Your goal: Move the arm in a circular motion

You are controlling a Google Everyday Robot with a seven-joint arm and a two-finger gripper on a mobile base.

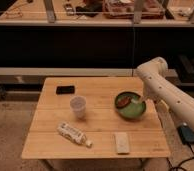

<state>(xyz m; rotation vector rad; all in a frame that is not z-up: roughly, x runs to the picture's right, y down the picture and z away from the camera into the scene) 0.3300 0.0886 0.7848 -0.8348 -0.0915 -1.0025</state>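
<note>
Light wooden slatted table (102,127) mid-room, on speckled beige floor (10,132). Behind: dark panel wall (80,47), pale rail (35,72) along its base. Above: long shelf (90,22) with grey posts (51,10), cluttered. Dark box (188,134) and cable (189,161) on floor at right. Warm, dim light. Gripper (139,99) low over table's right side.

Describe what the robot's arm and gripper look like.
The arm is cream-white, made of thick rounded tubular segments with a bulbous joint. It tapers to the gripper, an equally pale tip over the right side of the green bowl. Small dark dots but no cables on it are discernible.
</note>
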